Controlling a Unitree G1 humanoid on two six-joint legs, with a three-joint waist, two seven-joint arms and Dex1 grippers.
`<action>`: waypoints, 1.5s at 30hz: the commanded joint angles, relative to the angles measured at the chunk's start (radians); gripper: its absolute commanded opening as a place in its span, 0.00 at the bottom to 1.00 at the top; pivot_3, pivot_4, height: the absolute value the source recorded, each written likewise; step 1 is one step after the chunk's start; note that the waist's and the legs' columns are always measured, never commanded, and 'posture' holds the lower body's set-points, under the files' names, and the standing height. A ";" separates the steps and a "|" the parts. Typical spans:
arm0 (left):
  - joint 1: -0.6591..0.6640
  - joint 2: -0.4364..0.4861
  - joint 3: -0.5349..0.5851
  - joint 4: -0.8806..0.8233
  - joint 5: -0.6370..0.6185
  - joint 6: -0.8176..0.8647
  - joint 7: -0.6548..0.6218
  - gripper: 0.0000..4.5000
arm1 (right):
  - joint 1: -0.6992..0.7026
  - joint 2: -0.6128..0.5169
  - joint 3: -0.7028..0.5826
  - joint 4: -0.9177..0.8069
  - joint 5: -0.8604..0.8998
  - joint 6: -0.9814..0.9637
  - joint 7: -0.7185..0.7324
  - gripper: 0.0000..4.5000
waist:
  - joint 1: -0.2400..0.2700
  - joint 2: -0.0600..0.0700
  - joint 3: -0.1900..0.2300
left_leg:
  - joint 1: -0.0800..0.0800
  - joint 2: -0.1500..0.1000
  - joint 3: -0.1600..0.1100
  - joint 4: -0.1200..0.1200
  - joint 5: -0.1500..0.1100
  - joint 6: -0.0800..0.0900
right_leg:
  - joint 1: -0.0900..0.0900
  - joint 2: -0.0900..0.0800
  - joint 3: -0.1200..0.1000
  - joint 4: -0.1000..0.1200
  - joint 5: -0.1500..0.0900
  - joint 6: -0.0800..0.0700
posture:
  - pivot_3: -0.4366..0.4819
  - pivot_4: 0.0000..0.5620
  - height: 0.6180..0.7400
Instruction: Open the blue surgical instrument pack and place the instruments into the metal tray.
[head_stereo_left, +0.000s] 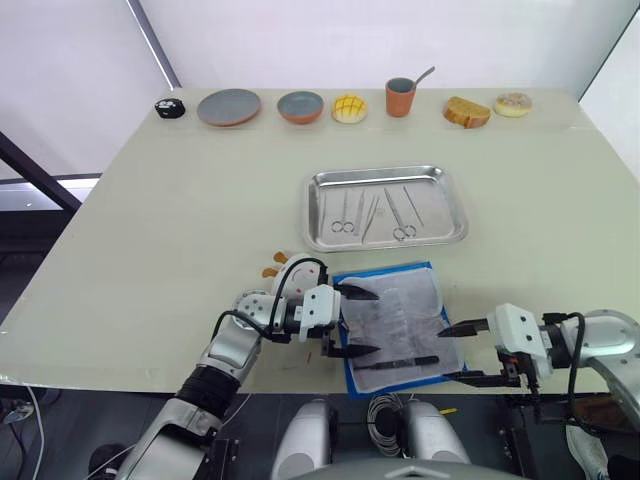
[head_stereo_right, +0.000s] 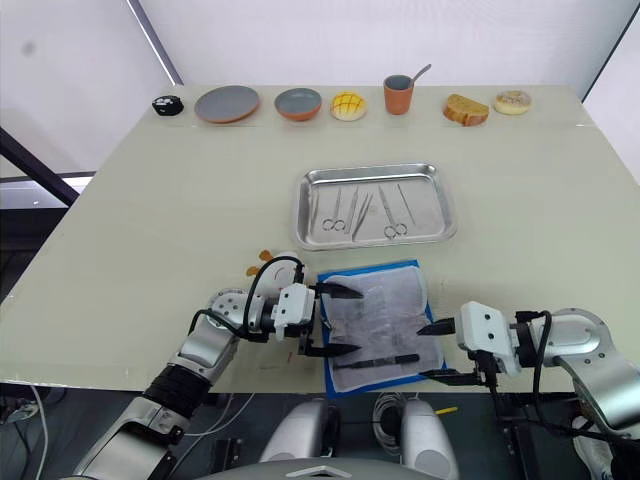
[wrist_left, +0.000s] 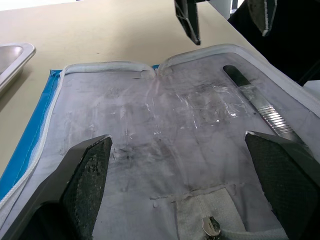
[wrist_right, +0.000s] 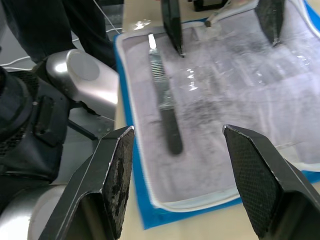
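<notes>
beige table (head_stereo_left: 180, 220) before white wall (head_stereo_left: 350, 40) — left gripper (head_stereo_left: 357, 321), right gripper (head_stereo_left: 462, 352) both spread, clutching nothing.

Bright, even light all across the table (head_stereo_left: 150, 250), shadows soft and faint, and the metal tray (head_stereo_left: 320, 235) throws back a pale sheen along its rim. Up close, glare glints off the clear film on the blue surgical instrument pack (wrist_left: 150, 130). In the wrist views the near black fingers (wrist_right: 116, 180) are hard and angular at the edges.
</notes>
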 joint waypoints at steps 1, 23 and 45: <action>0.040 0.014 -0.034 0.099 0.054 0.020 -0.006 1.00 | -0.015 -0.001 0.009 -0.026 0.010 0.010 0.001 0.66 | 0.001 0.000 0.000 | 0.000 0.000 0.000 0.000 0.000 0.000 | 0.000 0.000 0.000 0.000 0.000 0.000 | 0.48 0.27 1.00; 0.051 0.034 -0.055 -0.156 0.028 0.230 0.016 1.00 | -0.062 0.018 0.109 -0.003 -0.081 -0.020 -0.016 0.42 | 0.003 -0.003 0.002 | -0.001 0.000 0.000 0.000 0.000 0.000 | 0.000 -0.001 -0.001 0.000 0.000 0.000 | 0.48 0.27 1.00; 0.046 0.043 -0.048 -0.164 0.029 0.257 0.024 1.00 | -0.086 0.076 0.187 0.087 -0.150 -0.099 -0.016 0.42 | 0.004 -0.004 0.003 | -0.001 0.000 -0.001 0.001 0.000 0.000 | 0.000 -0.001 -0.001 0.000 0.000 0.000 | 0.48 0.27 1.00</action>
